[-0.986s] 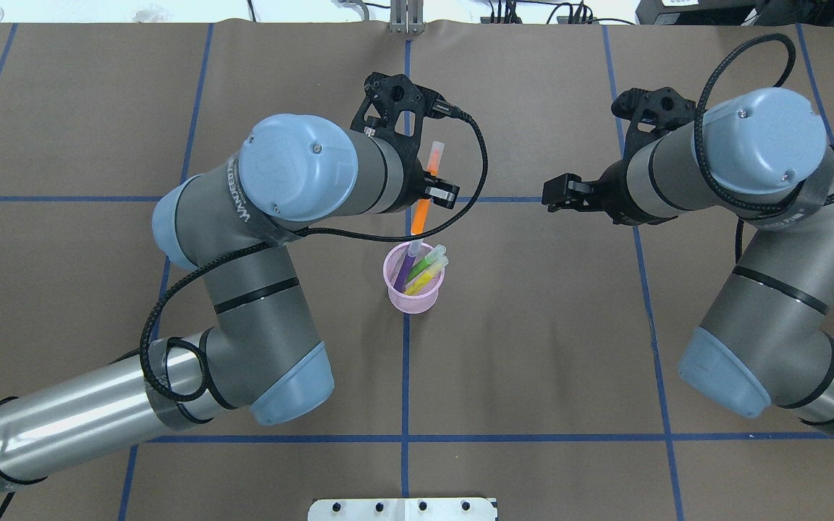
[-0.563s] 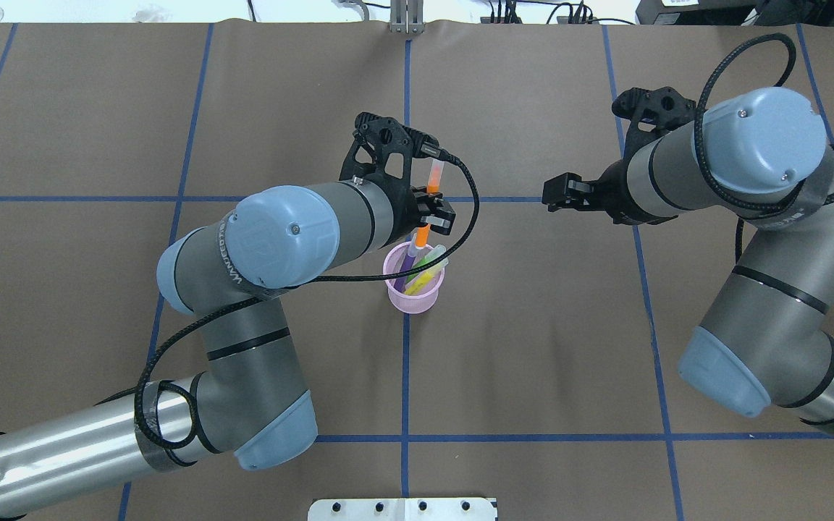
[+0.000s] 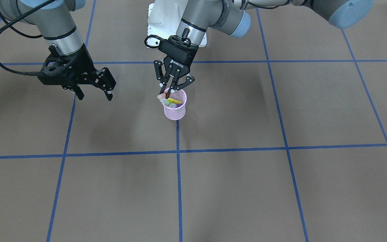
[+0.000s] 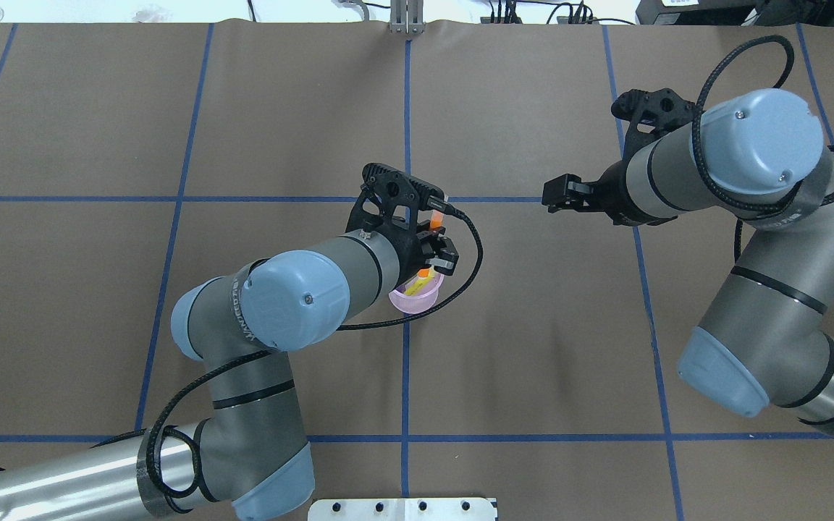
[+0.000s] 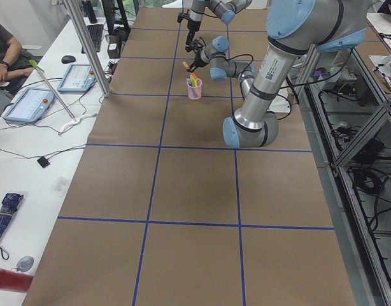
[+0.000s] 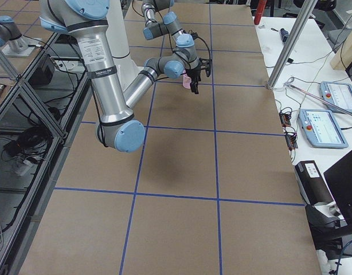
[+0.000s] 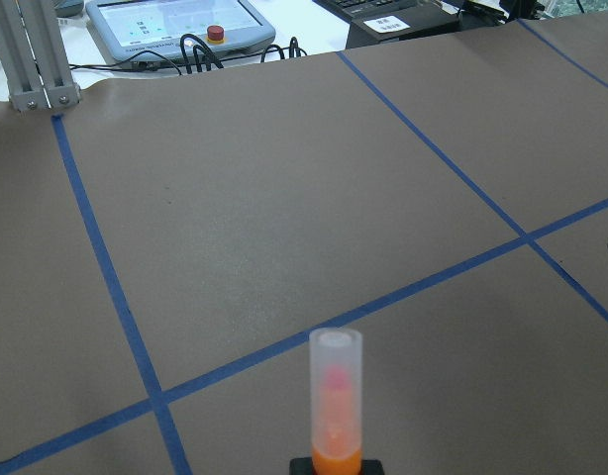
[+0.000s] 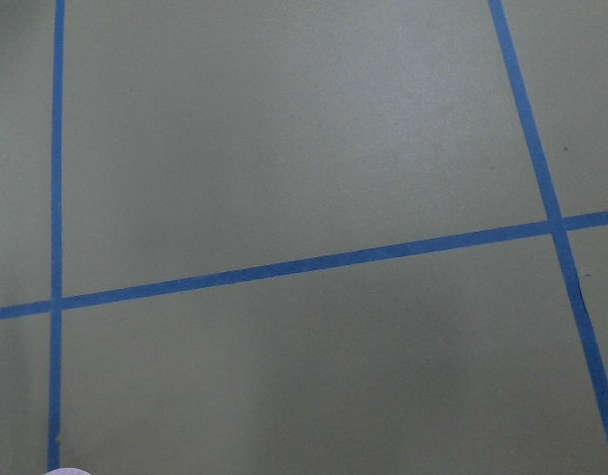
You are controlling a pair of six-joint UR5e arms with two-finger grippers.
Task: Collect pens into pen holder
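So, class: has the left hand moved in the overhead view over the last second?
Yes. The left hand has come down the picture, from beyond the horizontal blue tape line to over the small pink wire-mesh pen holder.

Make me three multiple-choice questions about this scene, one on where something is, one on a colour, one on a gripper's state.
1. Where is the pink wire-mesh pen holder?
A. directly under the left gripper
B. beside the right gripper
C. at the table's edge

2. What colour is the slim pen that the left gripper holds?
A. purple
B. orange
C. blue

3. How is the right gripper?
A. shut on a pen
B. open and empty
C. inside the holder

Answers: 1 A, front view shows the left fingers over its rim. 2 B, left wrist view shows an orange barrel with a pale cap. 3 B, jaws apart, nothing between.
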